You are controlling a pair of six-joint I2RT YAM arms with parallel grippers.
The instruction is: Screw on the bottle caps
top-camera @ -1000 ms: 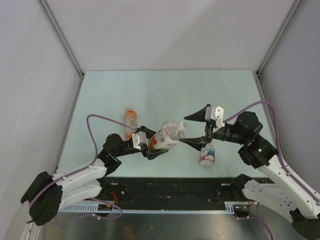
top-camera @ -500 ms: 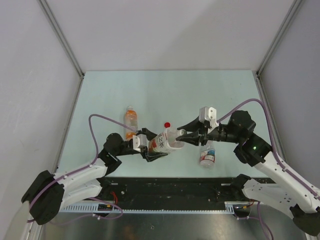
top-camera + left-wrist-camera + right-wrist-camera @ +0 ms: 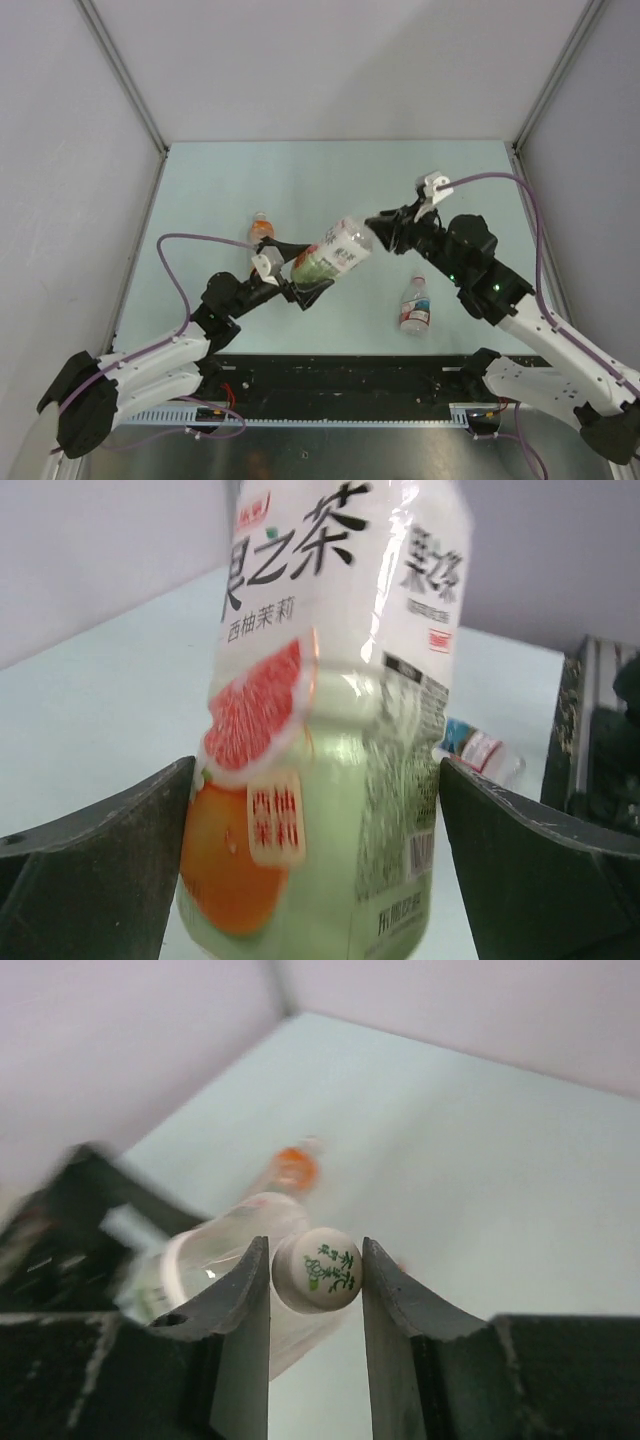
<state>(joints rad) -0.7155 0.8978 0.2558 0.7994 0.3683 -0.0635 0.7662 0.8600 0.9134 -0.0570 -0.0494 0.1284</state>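
Note:
The bottle with the white label and dark print [image 3: 335, 258] hangs tilted above the table, neck toward the right. My right gripper [image 3: 381, 228] is shut on its white bottle cap [image 3: 318, 1268], which carries green print and sits on the neck. My left gripper [image 3: 297, 268] stands open around the bottle's lower body [image 3: 320, 780], with a gap showing at the right finger [image 3: 540, 870]. The bottle with orange liquid [image 3: 260, 228] lies behind the left arm. The bottle with the red-and-white label [image 3: 415, 305] lies near the front right.
The side walls close in the pale green table [image 3: 330, 180] at left, right and back. A black rail [image 3: 340, 375] runs along the near edge between the arm bases. Purple cables loop above both arms.
My right gripper has shut on the white cap and swung back with the bottle's neck. My left gripper has opened wide around the bottle's body.

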